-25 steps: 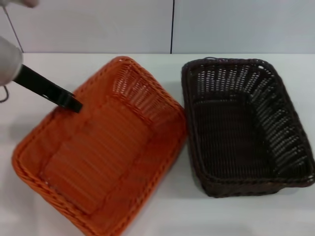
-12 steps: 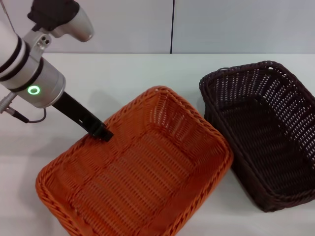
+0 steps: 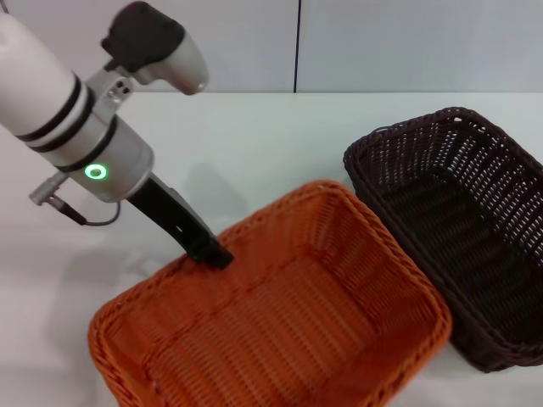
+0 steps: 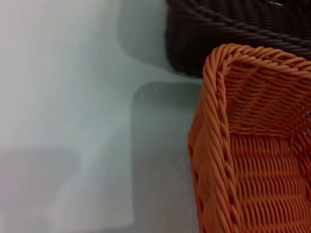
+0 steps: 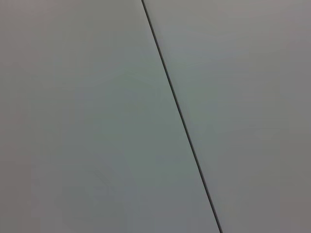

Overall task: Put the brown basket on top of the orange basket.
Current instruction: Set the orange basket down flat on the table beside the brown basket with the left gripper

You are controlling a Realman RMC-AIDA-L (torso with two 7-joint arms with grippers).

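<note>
The left gripper (image 3: 212, 253) reached down from the upper left of the head view, its dark fingers ending at the far-left rim of the orange basket (image 3: 280, 314). The tip met the braided edge there, and the fingers looked pinched together on that rim (only a single dark tip showed, so no gap could be made out). The basket sat low in the head view on the white table (image 3: 254, 144).

In the left wrist view the orange basket (image 4: 252, 145) filled the right side, one rounded corner of its rim standing up, with the brown basket (image 4: 233, 34) just beyond it, partly hidden behind that rim.

The brown basket (image 3: 458, 229) sat to the right of the orange one in the head view, the two close together and almost touching at their near corners; it was upright on the table, and nothing held it.

The right gripper did not appear; the right wrist view showed only a plain grey panel (image 5: 97, 121) crossed by a thin dark seam.

Compared with half a second earlier, the left arm had come further into view and the orange basket had slid rightward and nearer, closing on the brown basket, which had barely moved.
</note>
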